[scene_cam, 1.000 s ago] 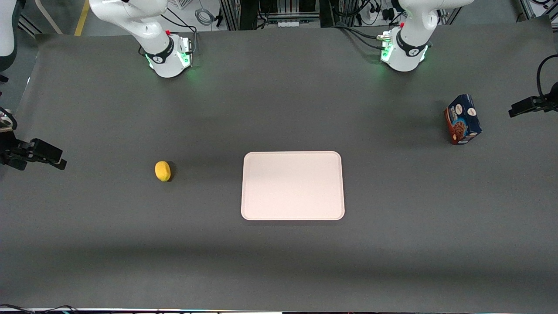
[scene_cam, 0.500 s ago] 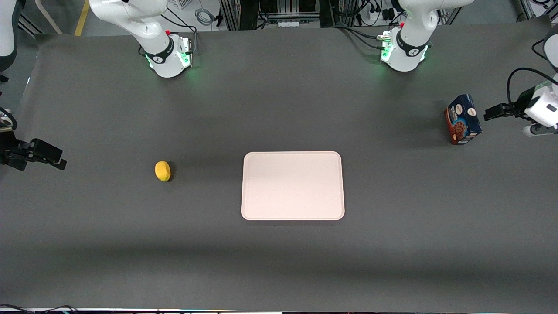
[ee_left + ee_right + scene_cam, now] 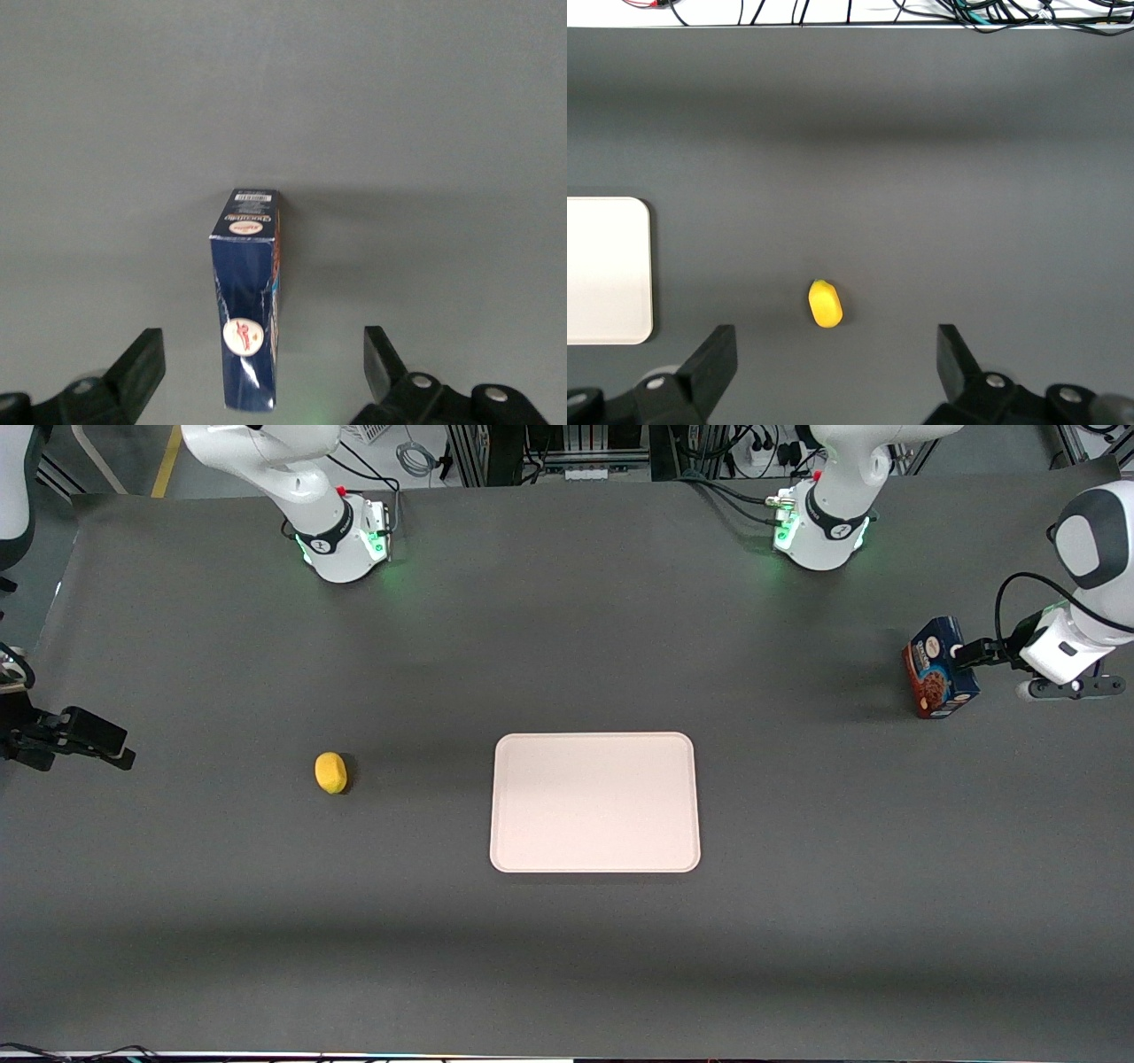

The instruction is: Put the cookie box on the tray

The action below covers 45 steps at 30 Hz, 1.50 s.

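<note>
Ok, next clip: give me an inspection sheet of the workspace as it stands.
Surface: dark grey table cover.
Job's things: cookie box upright toward the working arm's end; tray bare, mid-table.
Clutter: yellow lump toward the parked arm's end.
End effector: left end effector open, fingers either side of the box, not touching.
Cables: black cable looping at the wrist.
Surroundings: racks and wiring at the table edge.
</note>
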Tool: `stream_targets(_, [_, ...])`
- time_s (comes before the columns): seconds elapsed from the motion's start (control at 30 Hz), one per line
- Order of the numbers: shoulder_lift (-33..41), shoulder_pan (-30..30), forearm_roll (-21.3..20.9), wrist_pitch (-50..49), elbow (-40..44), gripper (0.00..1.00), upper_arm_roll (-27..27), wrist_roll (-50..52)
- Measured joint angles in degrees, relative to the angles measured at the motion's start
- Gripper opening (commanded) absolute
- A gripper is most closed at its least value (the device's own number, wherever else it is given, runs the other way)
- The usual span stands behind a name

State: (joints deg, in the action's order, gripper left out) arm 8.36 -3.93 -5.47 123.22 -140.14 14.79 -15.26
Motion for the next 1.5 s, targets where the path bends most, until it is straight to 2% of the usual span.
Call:
stream_targets(0.73, [-0.3,-0.7,0.0,5.3,-6.0,1.00,2.2,-1.7])
stream_targets(1.03, [-2.1,-1.2,-0.1,12.2,-8.7,1.00,2.3,-1.9])
stream_targets(1.5, [-4.0,-2.8,-0.1,15.1,-9.3,1.00,2.4,-2.9])
